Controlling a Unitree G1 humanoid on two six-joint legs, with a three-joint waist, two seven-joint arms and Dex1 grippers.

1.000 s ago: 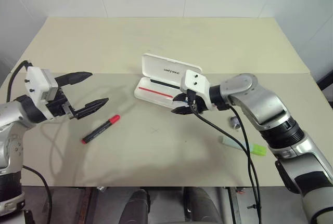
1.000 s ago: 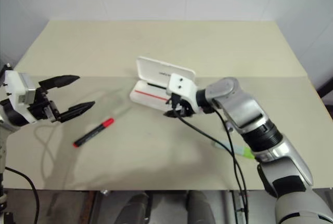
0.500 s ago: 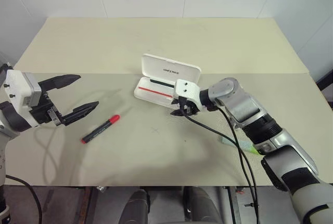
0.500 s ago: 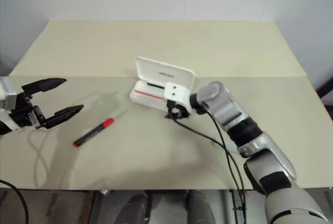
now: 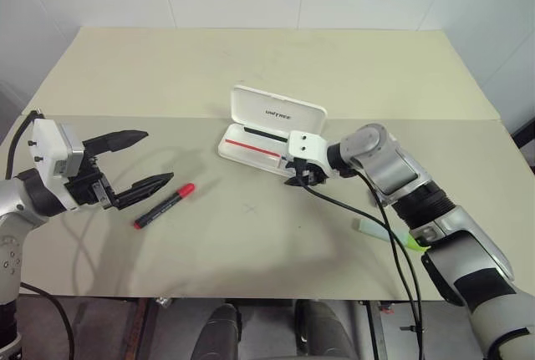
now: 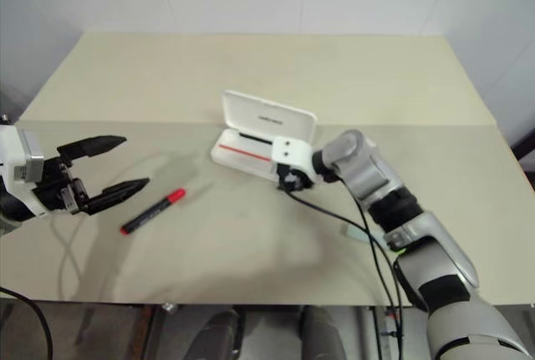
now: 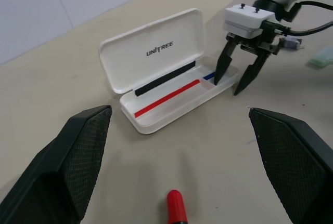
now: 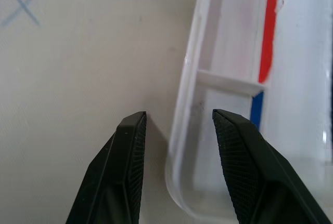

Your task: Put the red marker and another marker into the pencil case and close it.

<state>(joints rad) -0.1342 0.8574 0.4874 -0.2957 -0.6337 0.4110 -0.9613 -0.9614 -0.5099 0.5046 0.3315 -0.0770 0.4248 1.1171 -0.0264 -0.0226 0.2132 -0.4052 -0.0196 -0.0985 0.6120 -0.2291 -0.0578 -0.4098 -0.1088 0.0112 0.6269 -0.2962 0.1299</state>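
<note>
Head view: the pencil case (image 5: 269,133) sits open mid-table, the red marker (image 5: 162,205) beside the left pincer (image 5: 140,160), spread wide and empty. Right wrist view: the right pincer (image 8: 178,122) straddles the tray's front wall, fingers apart. Looks about to grip the case; next the right should pull it nearer.

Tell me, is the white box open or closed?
Open. The pencil case has its lid standing up behind the tray, and you can see the red and blue line inside. No marker is in it.

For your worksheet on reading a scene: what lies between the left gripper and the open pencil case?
Only the red marker's cap, low between the left gripper fingers; beyond it bare table runs to the pencil case, seen in the left wrist view.
</note>
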